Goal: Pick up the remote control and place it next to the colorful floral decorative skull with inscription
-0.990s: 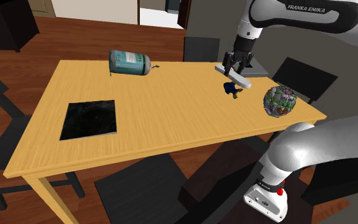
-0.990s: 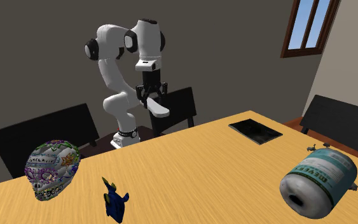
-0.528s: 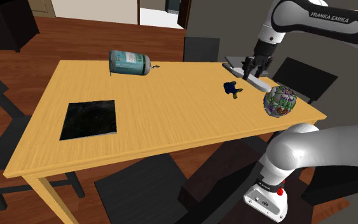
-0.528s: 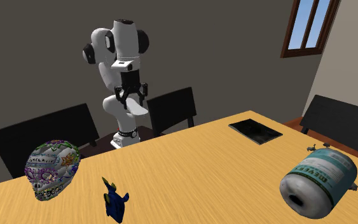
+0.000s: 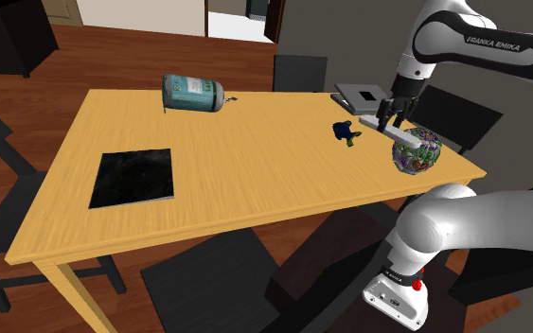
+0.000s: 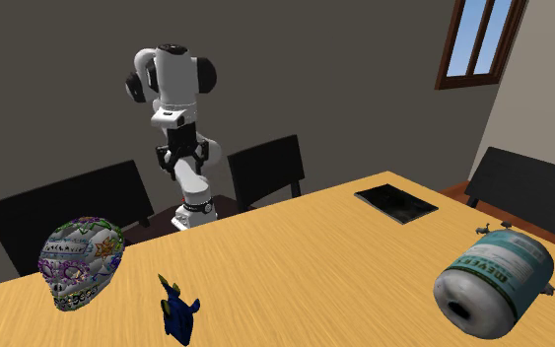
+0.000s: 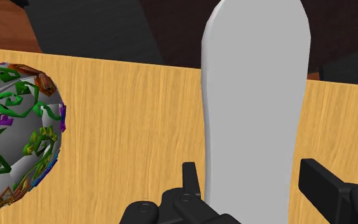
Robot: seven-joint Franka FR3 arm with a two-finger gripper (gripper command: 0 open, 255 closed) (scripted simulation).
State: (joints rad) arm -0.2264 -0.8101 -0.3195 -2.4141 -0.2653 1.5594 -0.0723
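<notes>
A long, plain light-grey remote control (image 7: 254, 108) is clasped between my black fingers (image 7: 190, 177); my gripper (image 7: 254, 184) is shut on it. In the shoulder view the gripper (image 5: 393, 115) holds the remote (image 5: 406, 134) in the air just above the skull (image 5: 417, 151), near the table's right end. The skull (image 7: 15, 133) is grey-white with green, purple and orange floral patterns and lies beside the remote, apart from it, on the wooden table (image 7: 126, 127). From the second exterior view the gripper (image 6: 180, 161) hangs behind the table, with the skull (image 6: 81, 261) at the left.
A small blue figure (image 5: 346, 131) stands on the table just left of the skull. A teal can (image 5: 193, 93) lies on its side at the far edge, and a black mat (image 5: 133, 176) lies nearer the left. Dark chairs (image 5: 300, 72) surround the table.
My gripper has carried the remote toward the shoulder view's right, from above the blue figure to above the skull. Nothing on the table has moved.
</notes>
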